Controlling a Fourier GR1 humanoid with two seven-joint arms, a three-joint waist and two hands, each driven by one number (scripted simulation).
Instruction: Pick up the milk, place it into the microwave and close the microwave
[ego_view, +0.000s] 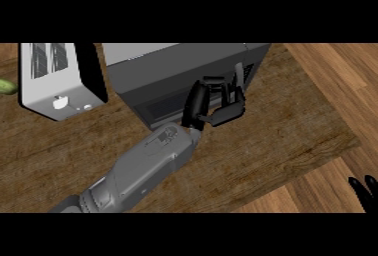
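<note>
— Where's the milk?

— It shows nowhere in my view, so I can't tell where the milk is.

— And the microwave?

— The microwave (184, 62) is a dark grey box at the back of the wooden surface (280, 150). My left hand (224, 109) is up against its front, near the right corner. I can't tell whether it is clenched or released.

— Any writing or labels?

— None I can read. The toaster (59, 75) just left of the microwave has two slots on top and pale knobs. A green thing (6, 86) pokes in at the left edge. My right hand (363, 192) rests open, fingers up, at the lower right edge.
</note>
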